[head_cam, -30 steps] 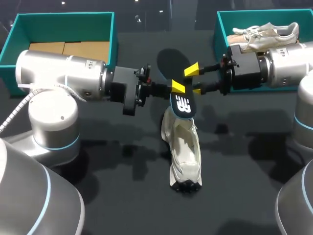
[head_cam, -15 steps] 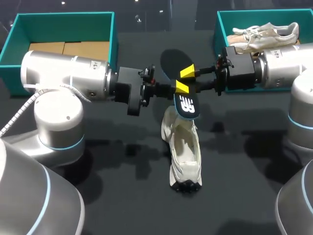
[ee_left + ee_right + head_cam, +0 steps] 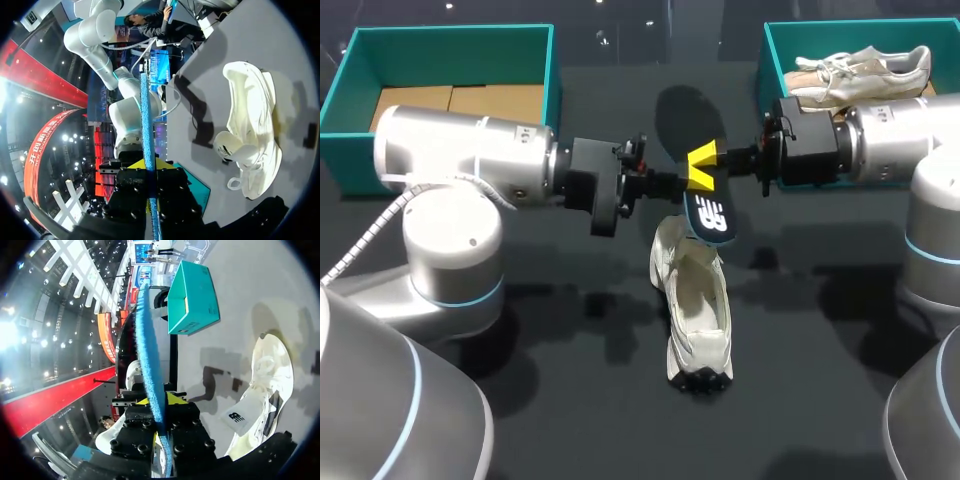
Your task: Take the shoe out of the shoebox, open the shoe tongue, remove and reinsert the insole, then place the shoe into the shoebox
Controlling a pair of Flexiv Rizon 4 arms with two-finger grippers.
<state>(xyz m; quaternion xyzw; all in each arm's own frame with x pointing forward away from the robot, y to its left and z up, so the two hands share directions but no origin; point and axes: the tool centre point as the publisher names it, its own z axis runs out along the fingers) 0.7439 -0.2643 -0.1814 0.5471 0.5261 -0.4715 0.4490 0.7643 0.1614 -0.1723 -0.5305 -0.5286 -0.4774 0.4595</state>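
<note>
Insole: a dark insole (image 3: 712, 215) with a white logo is held in the air over the middle of the table (image 3: 820, 400), between the two grippers. In both wrist views it shows edge-on as a thin blue strip (image 3: 145, 115) (image 3: 147, 350) running out ahead of the fingers.
Left gripper: the left gripper (image 3: 694, 180) comes in from the left. Its fingers are pressed onto the insole from both sides (image 3: 148, 172).
Right gripper: the right gripper (image 3: 712, 162) comes in from the right, its yellow tips meeting the left gripper's. It also pinches the insole (image 3: 160, 415).
Shoe: a white shoe (image 3: 698, 310) lies on the table outside both boxes, just below the held insole, with its opening facing up and its tongue folded out (image 3: 252, 130) (image 3: 267, 385). Whether the insole's lower end touches it cannot be told.
Left box: a teal box (image 3: 350, 60) at the far left corner, with brown cardboard (image 3: 460, 100) on its floor.
Right box: a teal box (image 3: 768, 60) at the far right corner, holding a second pale shoe (image 3: 865, 70) behind the right arm.
</note>
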